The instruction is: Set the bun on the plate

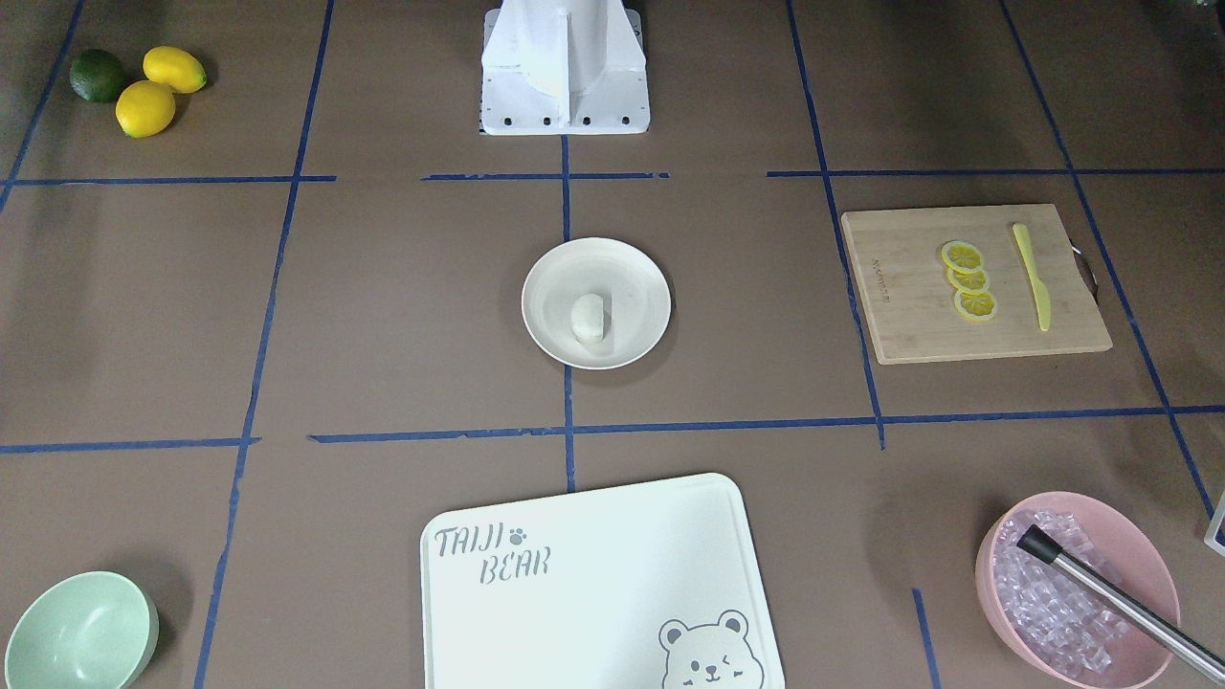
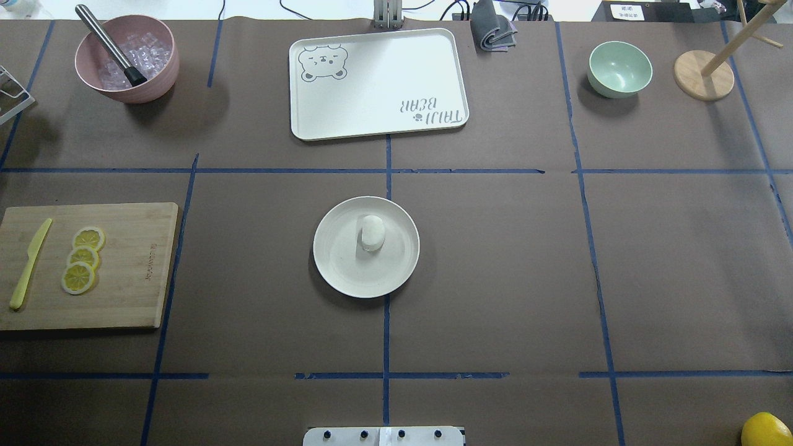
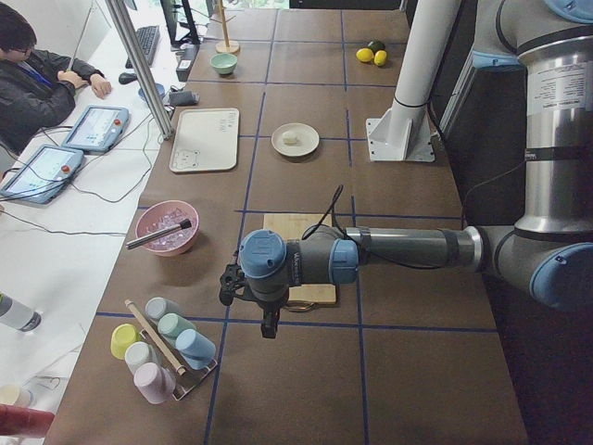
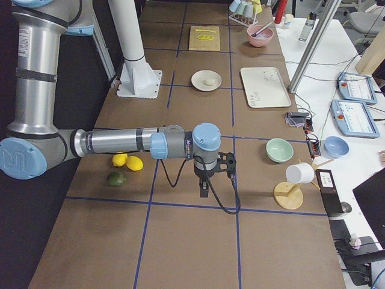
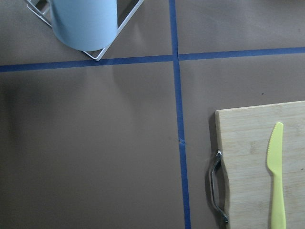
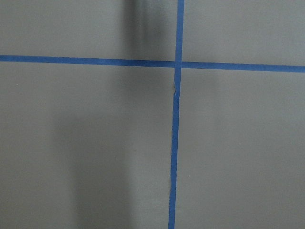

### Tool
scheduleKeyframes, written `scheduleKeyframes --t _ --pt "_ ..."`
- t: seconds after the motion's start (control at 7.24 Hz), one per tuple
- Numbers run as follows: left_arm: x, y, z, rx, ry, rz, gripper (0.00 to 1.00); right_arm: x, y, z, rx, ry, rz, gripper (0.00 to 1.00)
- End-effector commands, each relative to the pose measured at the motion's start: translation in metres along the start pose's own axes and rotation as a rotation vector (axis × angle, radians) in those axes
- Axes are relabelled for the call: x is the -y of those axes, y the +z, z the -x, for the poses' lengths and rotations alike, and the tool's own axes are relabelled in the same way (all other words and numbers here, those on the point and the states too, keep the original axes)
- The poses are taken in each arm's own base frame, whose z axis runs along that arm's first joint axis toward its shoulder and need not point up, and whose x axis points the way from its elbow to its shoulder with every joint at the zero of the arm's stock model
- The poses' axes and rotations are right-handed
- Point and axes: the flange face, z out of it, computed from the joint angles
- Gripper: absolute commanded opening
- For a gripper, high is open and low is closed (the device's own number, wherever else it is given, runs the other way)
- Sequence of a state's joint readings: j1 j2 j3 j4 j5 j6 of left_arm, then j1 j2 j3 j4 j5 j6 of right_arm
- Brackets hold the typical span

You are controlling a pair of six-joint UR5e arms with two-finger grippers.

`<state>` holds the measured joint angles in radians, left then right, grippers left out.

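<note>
The small white bun [image 1: 589,318] lies on the round cream-white plate [image 1: 632,277], a little off its middle, at the table's centre. The overhead view shows the bun [image 2: 373,233] and plate [image 2: 337,260] with no arm near them. My left gripper [image 3: 269,326] hangs over the table's end near the wooden board, far from the plate [image 3: 306,146]. My right gripper [image 4: 204,191] hangs over bare table at the other end, far from the plate [image 4: 197,77]. Both show only in side views, so I cannot tell whether they are open or shut.
A wooden board [image 2: 136,266] carries lemon slices [image 2: 80,260] and a yellow knife [image 2: 28,265]. A bear-printed tray [image 2: 378,80], pink ice bowl [image 2: 158,74], green bowl [image 2: 619,68], whole lemons [image 1: 158,91] and a cup rack [image 3: 162,348] ring the table. A person [image 3: 37,79] sits at a side desk.
</note>
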<state>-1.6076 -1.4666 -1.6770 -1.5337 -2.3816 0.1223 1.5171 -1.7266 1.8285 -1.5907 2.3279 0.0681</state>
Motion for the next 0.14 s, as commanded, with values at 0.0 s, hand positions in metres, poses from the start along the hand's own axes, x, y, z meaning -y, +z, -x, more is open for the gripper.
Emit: scheduleKeyframes --t 0.0 --pt "-0.0004 0.0003 0.0015 0.011 -0.003 0.004 1.0 -0.0002 0.0006 0.0002 -0.001 0.0 0.001 1.0"
